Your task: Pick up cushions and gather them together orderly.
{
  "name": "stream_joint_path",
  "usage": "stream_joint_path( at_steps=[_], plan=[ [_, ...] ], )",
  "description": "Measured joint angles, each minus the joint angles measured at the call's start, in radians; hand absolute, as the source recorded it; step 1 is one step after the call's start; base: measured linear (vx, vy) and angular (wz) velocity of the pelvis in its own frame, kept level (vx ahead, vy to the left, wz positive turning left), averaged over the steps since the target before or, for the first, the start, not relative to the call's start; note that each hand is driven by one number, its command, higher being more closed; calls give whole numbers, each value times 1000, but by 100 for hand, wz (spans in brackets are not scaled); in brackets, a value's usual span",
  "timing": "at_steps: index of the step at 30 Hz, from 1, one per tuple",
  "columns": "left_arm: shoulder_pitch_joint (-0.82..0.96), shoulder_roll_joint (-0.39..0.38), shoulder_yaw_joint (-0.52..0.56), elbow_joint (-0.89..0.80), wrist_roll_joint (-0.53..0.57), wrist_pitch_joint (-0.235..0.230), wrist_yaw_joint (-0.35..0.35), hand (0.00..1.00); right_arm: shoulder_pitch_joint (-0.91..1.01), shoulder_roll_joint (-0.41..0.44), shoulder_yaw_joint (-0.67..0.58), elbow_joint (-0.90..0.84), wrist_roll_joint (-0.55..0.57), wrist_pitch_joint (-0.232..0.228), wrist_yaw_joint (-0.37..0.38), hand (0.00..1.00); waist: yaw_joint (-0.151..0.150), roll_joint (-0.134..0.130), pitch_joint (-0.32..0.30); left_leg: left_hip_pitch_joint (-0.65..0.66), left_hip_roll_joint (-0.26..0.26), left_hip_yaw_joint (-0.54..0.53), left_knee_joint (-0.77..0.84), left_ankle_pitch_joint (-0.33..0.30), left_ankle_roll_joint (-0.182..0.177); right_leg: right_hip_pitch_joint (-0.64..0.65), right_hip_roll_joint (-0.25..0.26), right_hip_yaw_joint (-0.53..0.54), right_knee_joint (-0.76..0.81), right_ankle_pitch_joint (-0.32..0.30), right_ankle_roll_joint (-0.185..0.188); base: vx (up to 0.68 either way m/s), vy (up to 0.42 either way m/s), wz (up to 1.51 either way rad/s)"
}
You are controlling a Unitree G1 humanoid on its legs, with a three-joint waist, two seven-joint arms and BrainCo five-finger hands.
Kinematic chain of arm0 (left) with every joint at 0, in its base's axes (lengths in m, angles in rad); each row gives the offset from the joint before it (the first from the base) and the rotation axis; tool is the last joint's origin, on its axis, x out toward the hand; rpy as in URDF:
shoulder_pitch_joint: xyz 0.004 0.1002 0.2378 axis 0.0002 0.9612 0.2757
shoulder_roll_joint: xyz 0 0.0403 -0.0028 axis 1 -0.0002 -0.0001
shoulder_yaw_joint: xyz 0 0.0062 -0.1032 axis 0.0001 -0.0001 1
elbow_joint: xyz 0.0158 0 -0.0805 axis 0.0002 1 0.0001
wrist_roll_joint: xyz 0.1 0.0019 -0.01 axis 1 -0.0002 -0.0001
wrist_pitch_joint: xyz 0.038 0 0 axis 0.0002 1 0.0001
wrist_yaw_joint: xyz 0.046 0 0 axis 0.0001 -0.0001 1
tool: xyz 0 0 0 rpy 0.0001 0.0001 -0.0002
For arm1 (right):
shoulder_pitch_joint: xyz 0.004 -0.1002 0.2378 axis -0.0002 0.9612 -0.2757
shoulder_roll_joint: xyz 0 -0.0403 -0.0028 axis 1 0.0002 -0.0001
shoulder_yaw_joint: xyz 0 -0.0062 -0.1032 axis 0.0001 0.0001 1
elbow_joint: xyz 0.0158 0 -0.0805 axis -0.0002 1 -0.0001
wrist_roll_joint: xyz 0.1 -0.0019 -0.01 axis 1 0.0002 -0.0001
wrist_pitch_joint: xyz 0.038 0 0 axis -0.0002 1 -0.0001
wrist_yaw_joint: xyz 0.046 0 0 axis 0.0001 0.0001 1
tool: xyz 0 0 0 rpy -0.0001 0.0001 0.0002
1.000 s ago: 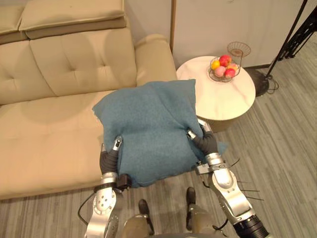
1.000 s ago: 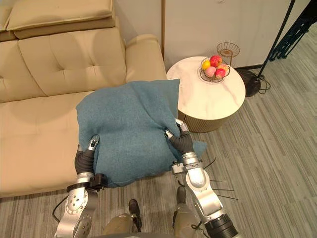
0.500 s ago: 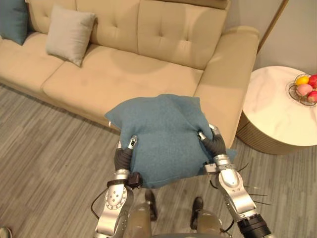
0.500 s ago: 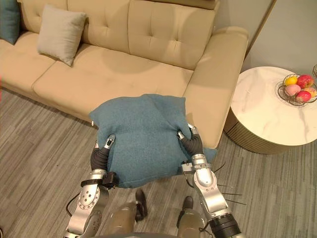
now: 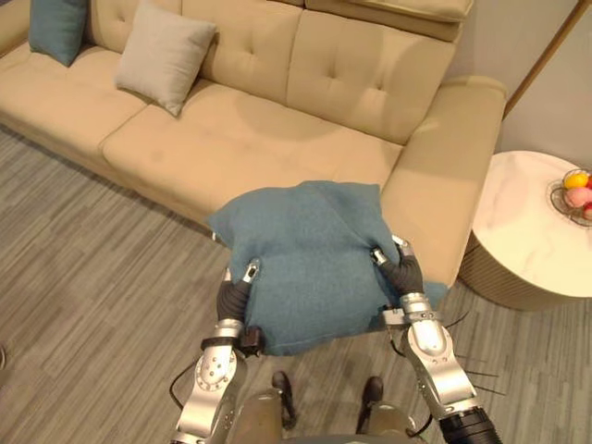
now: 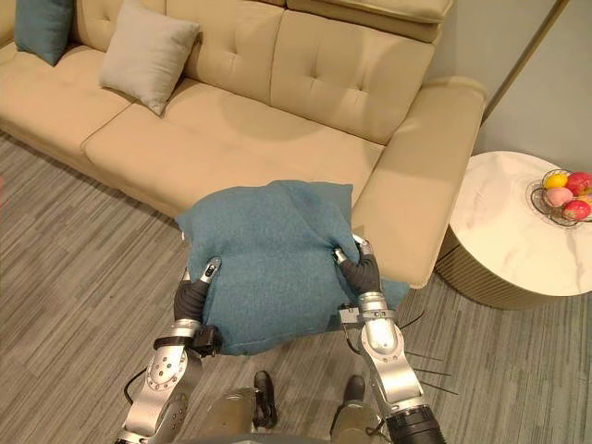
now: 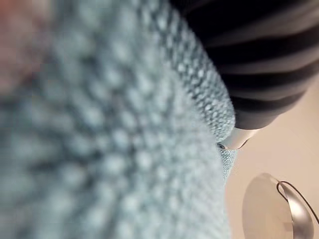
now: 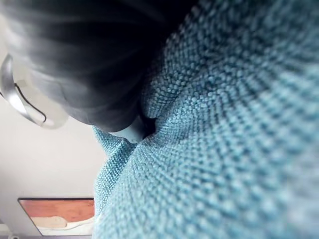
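The step in hand is the carry. The blue cushion (image 5: 310, 264) is off the sofa (image 5: 240, 148) and held in the air in front of the robot, over the floor just near of the sofa's right-hand seat and armrest. The left hand (image 5: 235, 294) grips its left edge and the right hand (image 5: 400, 270) its right edge, so the cushion hangs between them with about as much of its bulk on the near side of the hands as on the far side.

On each side a thumb or finger tip lies on top of the fabric, and the cloth puckers round the right hand's fingers (image 5: 379, 255). The fingers beneath are hidden, so the pinch is probably thumb above and fingers below. Both hands are closed on the cushion, with nothing else in them.

The grey cushion (image 5: 165, 55) and a second blue cushion (image 5: 55, 23) lean against the backrest at the far left of the sofa, well apart from the held one. The next move probably calls for carrying the cushion left along the sofa and setting it upright beside them, keeping both grips even so it does not sag or twist.
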Motion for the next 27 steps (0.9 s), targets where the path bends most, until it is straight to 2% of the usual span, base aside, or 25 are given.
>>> stream_joint_path(
  at_steps=[1,2,3,4,5,7,8,9,10,11,12,13,14,15,16,17,18,19,20,21,23,25,26,27],
  plan=[
    [4,-3,4,0,5,2,0,100,0,0,0,2,-3,0,4,100,-2,-1,0,4,-9,-5,4,-11,13,-40,-12,33,83,10,-15,140,113,6],
    [9,-4,10,0,10,7,0,100,0,6,1,15,-9,0,10,100,-10,-3,3,27,-20,-12,-2,-16,25,-116,-22,95,228,31,-62,223,131,21],
    [13,5,13,0,14,10,0,100,4,18,2,32,-10,0,12,100,-25,-1,7,51,-22,-34,0,-32,43,-134,-2,113,272,-6,-47,248,96,25],
    [13,6,15,0,15,11,0,100,3,22,2,39,-10,0,13,100,-27,-6,8,63,-22,-38,0,-42,48,-142,15,113,278,-27,-39,279,24,28],
    [12,6,16,0,15,11,0,100,3,27,1,40,-18,0,13,100,-30,-8,11,79,-22,-48,-1,-59,43,-170,56,115,258,-48,-30,206,-8,14],
    [9,7,14,7,15,11,0,100,3,25,-4,40,-22,0,13,100,-50,-2,15,118,-23,-59,-26,-77,33,-207,121,123,149,-41,-16,286,-25,22],
    [-1,6,8,22,16,11,0,100,6,23,-10,40,-27,0,13,100,-55,2,19,151,-25,-61,-45,-85,25,-219,146,117,71,-18,-11,400,-49,30],
    [-12,1,4,39,18,12,0,100,14,19,-15,40,-27,1,13,100,-66,1,18,196,-31,-63,-64,-89,-3,-221,168,108,-49,36,-14,578,-102,42],
    [-13,3,-1,41,26,12,0,100,28,20,-20,33,-26,1,11,100,-81,-17,7,232,-51,-76,-72,-112,-31,-219,178,97,-144,106,-26,607,-128,49],
    [-15,1,-7,43,28,12,-1,100,42,21,-27,24,-26,1,11,100,-90,-24,3,251,-61,-89,-78,-128,-44,-220,176,106,-144,160,-71,650,-173,68],
    [-17,-23,-30,66,36,14,-13,100,80,10,-52,3,-27,1,12,100,-102,16,-18,284,-41,-117,-73,-144,-68,-219,183,92,-86,175,-93,578,-140,55],
    [-23,-44,-37,68,38,18,-23,100,92,13,-74,-8,-26,4,11,100,-107,42,-24,242,5,-117,36,-123,-105,-197,207,67,-78,141,-100,585,-145,38],
    [-26,-53,-37,68,38,19,-23,100,97,12,-78,-19,-27,12,11,100,-104,48,-23,210,31,-110,134,-100,-136,-177,223,61,-76,132,-114,622,-144,-7],
    [-27,-67,-36,68,35,26,-26,100,117,11,-84,-56,-27,27,7,100,-92,52,-22,143,86,-104,345,-18,-141,-126,260,65,-77,102,-136,610,-153,-43],
    [-22,-71,-38,68,33,32,-35,100,147,10,-85,-106,-27,32,-4,100,-73,52,-22,97,145,-88,510,27,-138,-64,294,77,-90,77,-151,593,-128,-57],
    [-20,-73,-39,68,33,32,-40,100,167,11,-85,-144,-27,31,-12,100,-69,52,-23,78,172,-72,574,25,-135,-28,307,81,-101,71,-157,526,-79,-56],
    [-22,-78,-40,64,33,31,-41,100,189,11,-86,-199,-27,30,-14,100,-68,46,-23,44,192,-39,607,8,-105,11,312,106,-121,61,-163,382,-36,-36],
    [-23,-79,-40,58,33,31,-41,100,194,12,-86,-226,-27,28,-14,100,-68,38,-23,25,196,-17,602,-6,-81,31,310,128,-135,51,-159,535,-23,-51],
    [-29,-81,-40,42,33,29,-43,100,194,12,-92,-264,-27,19,-14,100,-63,32,-24,-8,205,12,559,-37,-40,64,308,177,-161,36,-148,411,14,-78],
    [-42,-86,-40,38,34,29,-47,100,194,13,-102,-276,-27,17,-14,100,-43,32,-24,-19,204,8,485,-46,-26,86,307,216,-171,30,-143,448,63,-92],
    [-49,-88,-40,35,34,26,-51,100,189,16,-109,-273,-27,17,-14,100,-33,32,-24,-41,186,-58,338,-45,-29,123,305,283,-174,7,-126,336,173,-97],
    [-45,-86,-39,40,34,28,-51,100,181,20,-109,-248,-27,16,-13,100,-29,30,-24,-49,136,-200,177,-27,-65,148,301,354,-173,-12,-108,265,264,-116],
    [-42,-82,-39,42,35,29,-51,100,161,20,-109,-201,-27,15,-13,100,-23,31,-27,-34,109,-299,52,1,-110,153,300,409,-172,-21,-91,227,354,-155],
    [-38,-78,-38,45,36,29,-49,100,142,20,-108,-152,-28,16,-11,100,-20,40,-32,-20,107,-349,-54,39,-149,153,311,467,-170,-27,-65,215,382,-173]
  ],
)
